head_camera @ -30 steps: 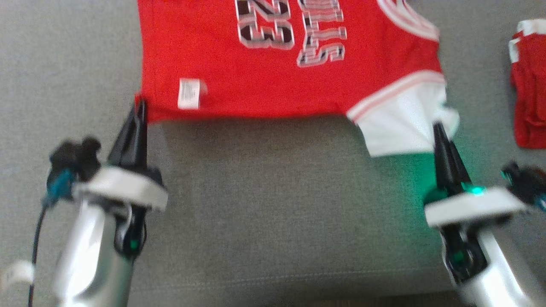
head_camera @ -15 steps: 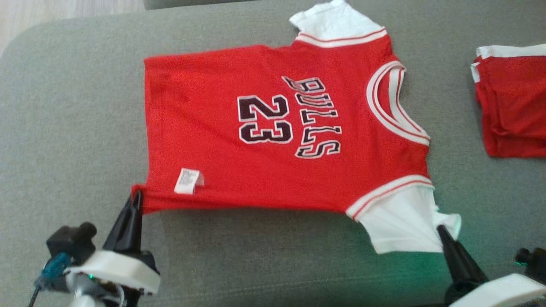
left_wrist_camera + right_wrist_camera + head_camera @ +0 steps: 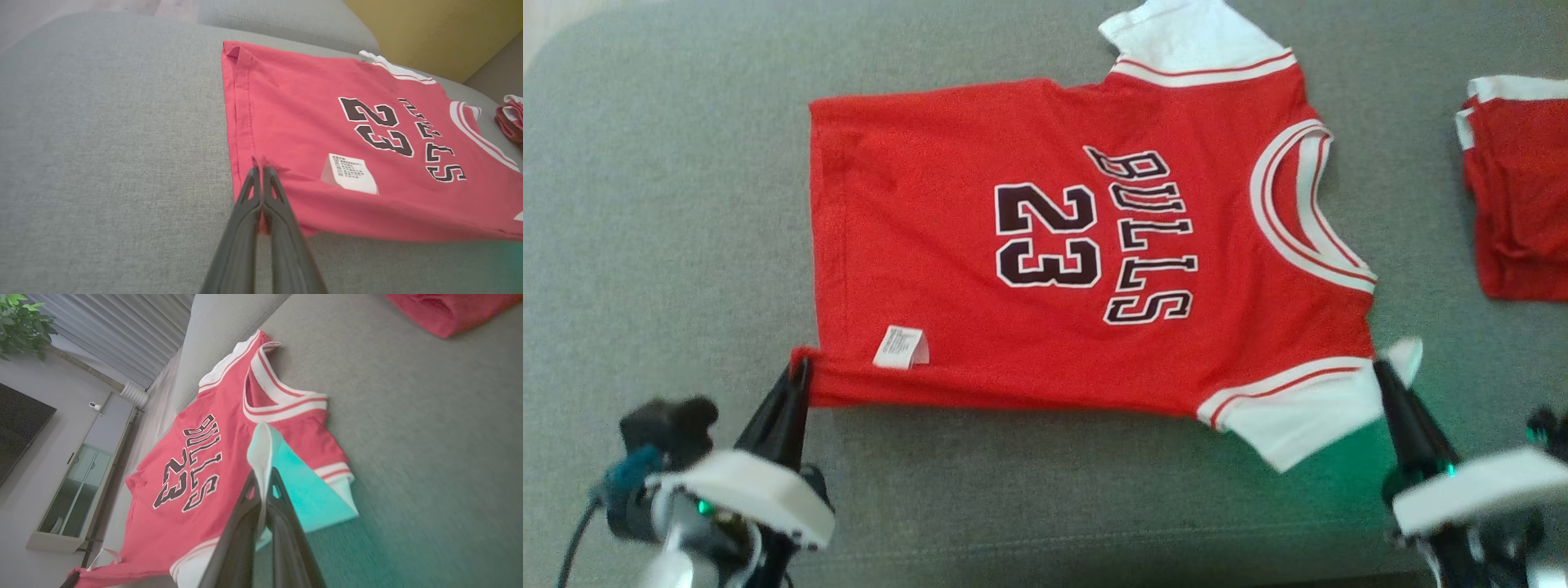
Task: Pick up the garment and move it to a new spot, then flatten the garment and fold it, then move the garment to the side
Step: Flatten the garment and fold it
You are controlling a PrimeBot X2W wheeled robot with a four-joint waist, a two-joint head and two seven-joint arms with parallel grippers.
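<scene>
Bare grey cushion (image 3: 670, 204) lies open left of the jersey (image 3: 1054, 245); folded red clothes (image 3: 1515, 204) crowd the right.

Team name: "BULLS", black letters edged in white, across the chest of the red jersey (image 3: 915, 204).
Number: "23", same lettering, just beside the team name.
Care tag (image 3: 901, 348): white, fine print, unreadable.

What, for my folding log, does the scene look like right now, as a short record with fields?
surface: grey sofa cushion
garment: red jersey, spread mostly flat, print up
left claw: shut on the jersey's near hem corner
right claw: shut on the jersey's near white sleeve
also present: folded red clothing at the right, apart from the jersey
</scene>
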